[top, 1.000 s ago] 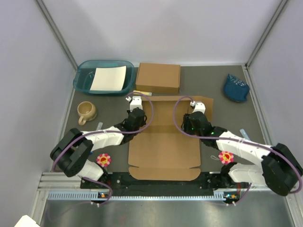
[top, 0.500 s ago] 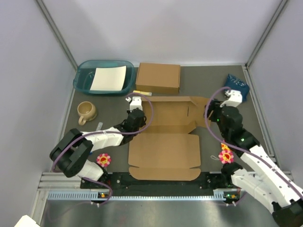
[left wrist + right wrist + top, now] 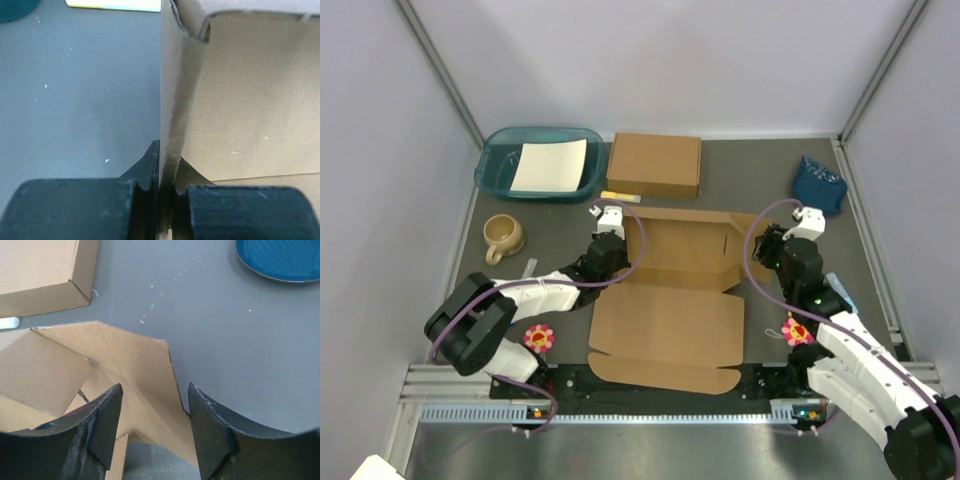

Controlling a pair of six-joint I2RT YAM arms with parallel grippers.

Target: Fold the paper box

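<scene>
The paper box (image 3: 665, 322) is a brown die-cut sheet lying open in the middle of the table, with its back panel (image 3: 685, 248) tilted up. My left gripper (image 3: 618, 238) is shut on the box's left side flap (image 3: 175, 90), which stands on edge between the jaws (image 3: 167, 172). My right gripper (image 3: 768, 246) is open at the box's back right corner. In the right wrist view the corner flap (image 3: 145, 370) lies below and between the spread fingers (image 3: 107, 420), and nothing is gripped.
A teal tray (image 3: 500, 170) holding a white sheet stands at the back left, with a closed brown box (image 3: 654, 165) beside it. A tan mug (image 3: 504, 236) sits left of the left arm. A blue object (image 3: 818, 185) lies at the back right. A yellow strip (image 3: 620, 197) lies behind the flap.
My right arm left the box's back panel, swung out to the right and came back to the right corner with its jaws wider. The left gripper kept its hold.
</scene>
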